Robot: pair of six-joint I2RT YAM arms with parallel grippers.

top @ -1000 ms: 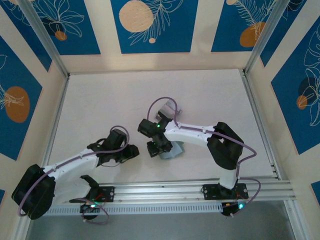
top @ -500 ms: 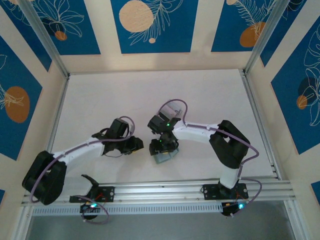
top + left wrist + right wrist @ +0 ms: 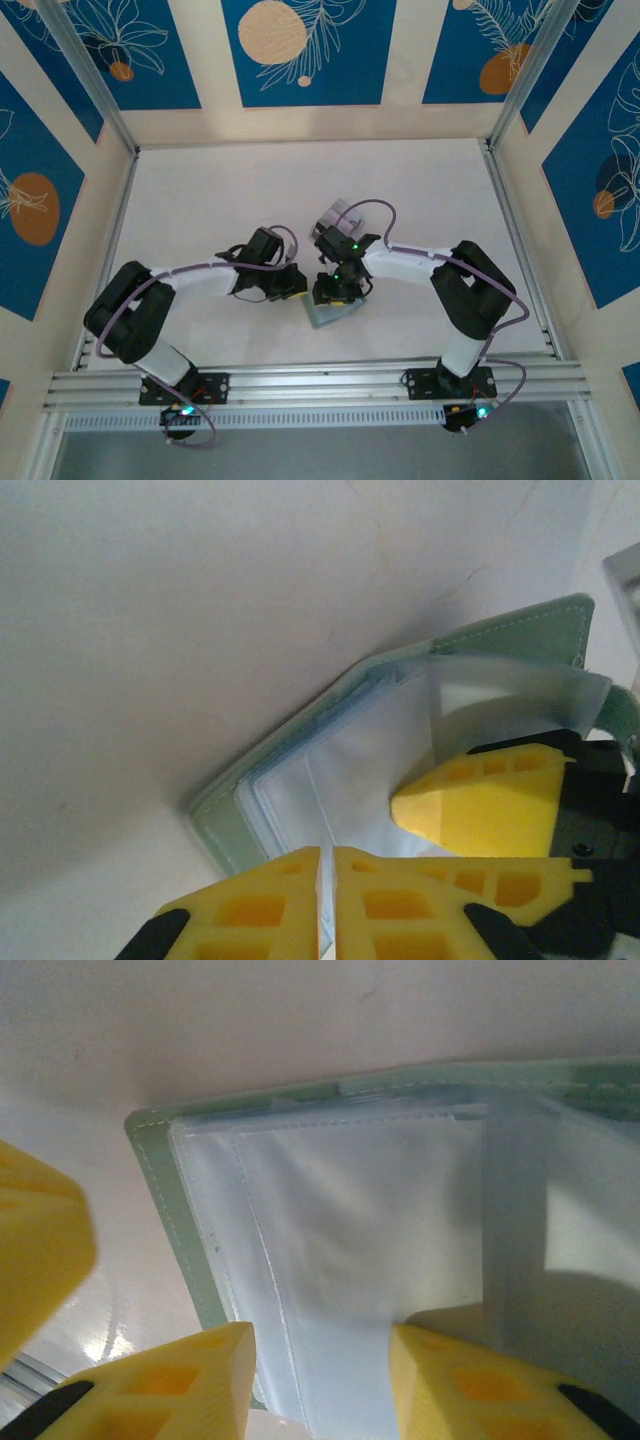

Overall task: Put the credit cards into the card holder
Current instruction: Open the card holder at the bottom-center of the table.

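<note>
Well, the card holder (image 3: 328,312) lies opened on the table (image 3: 250,190), near the front edge and about midway between the two arms, with its clear sleeves (image 3: 340,1220) fanned upward. The right gripper (image 3: 320,1345) stands open astride those sleeves, one finger (image 3: 470,805) tucked against a lifted leaf, I'd guess to keep a pocket gaping for a card. The left gripper (image 3: 327,865), on the holder's left side, has its jaws pressed nearly together at the sleeves' edge. Whether it pinches a leaf, I can't tell.
</note>
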